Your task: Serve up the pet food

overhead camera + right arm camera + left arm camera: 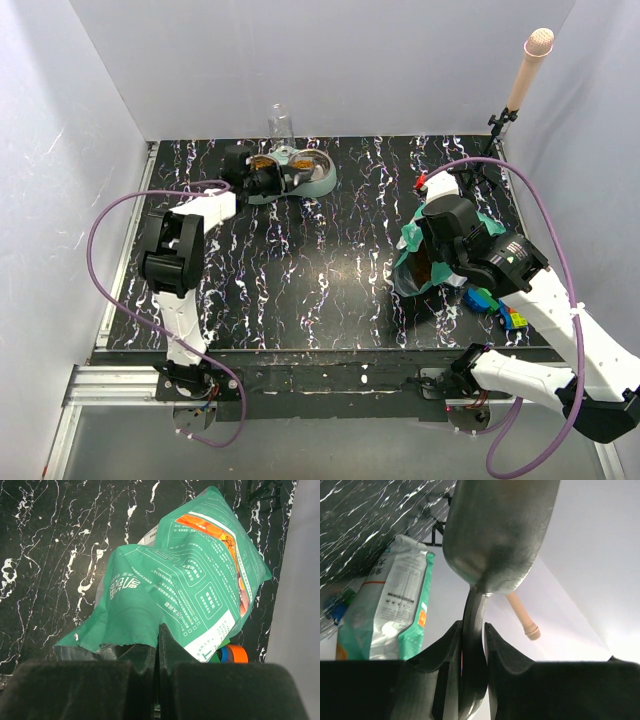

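The mint-green double steel bowl (pixel 318 183) stands at the back middle, with brown kibble (pixel 312 164) showing in it. My left gripper (pixel 258 181) is at the bowl's left cup, shut on the handle of the grey scoop (pixel 500 530); only the scoop's underside shows, tipped up. The teal-and-white pet food bag (pixel 412 240) lies at the right with its mouth open and brown inside. My right gripper (pixel 427 257) is shut on the bag's torn top edge (pixel 150 625). The bag also shows in the left wrist view (pixel 395 600).
A clear glass (pixel 280 122) stands behind the bowl against the back wall. A wooden pole with a pink tip (pixel 525 70) rises on a stand at the back right. Coloured toy blocks (pixel 495 305) lie by the bag near the front right edge.
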You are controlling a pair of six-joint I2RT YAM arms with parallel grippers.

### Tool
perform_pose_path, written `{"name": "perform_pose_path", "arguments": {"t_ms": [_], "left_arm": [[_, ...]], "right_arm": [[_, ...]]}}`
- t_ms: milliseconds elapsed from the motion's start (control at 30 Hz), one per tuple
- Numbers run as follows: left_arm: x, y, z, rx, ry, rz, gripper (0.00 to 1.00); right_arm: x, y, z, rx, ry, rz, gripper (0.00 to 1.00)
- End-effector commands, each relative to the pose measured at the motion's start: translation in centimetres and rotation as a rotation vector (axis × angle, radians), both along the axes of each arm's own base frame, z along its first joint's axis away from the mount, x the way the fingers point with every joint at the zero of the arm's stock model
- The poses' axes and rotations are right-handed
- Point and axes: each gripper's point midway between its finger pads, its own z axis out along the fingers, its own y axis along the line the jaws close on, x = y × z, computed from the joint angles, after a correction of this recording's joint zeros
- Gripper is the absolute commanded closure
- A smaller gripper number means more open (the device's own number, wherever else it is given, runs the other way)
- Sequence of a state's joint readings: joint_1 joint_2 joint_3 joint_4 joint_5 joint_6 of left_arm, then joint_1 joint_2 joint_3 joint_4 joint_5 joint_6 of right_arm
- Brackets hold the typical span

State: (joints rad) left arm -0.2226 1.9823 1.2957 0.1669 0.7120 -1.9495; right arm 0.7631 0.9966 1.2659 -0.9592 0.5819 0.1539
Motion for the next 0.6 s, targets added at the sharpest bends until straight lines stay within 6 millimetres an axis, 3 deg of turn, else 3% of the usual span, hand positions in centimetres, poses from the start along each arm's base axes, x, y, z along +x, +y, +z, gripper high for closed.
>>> {"name": "perform_pose_path", "arguments": {"t_ms": [0,300,567], "left_arm": [[1.4,-0.5,1.2,0.010,0.121,0.011,1.00],[1.6,-1.7,0.1,0.086,0.313,0.012,1.00],[1.6,-3.1,0.9,0.104,0.480,0.074,1.00]], "right_arm": [[1.5,1.4,3.9,0.147,-0.140,-0.009,0.99],[1.7,1.7,4.3,0.159,-0.149,-0.003,0.99],[1.6,1.9,4.3,0.164,-0.146,0.002,0.99]]}}
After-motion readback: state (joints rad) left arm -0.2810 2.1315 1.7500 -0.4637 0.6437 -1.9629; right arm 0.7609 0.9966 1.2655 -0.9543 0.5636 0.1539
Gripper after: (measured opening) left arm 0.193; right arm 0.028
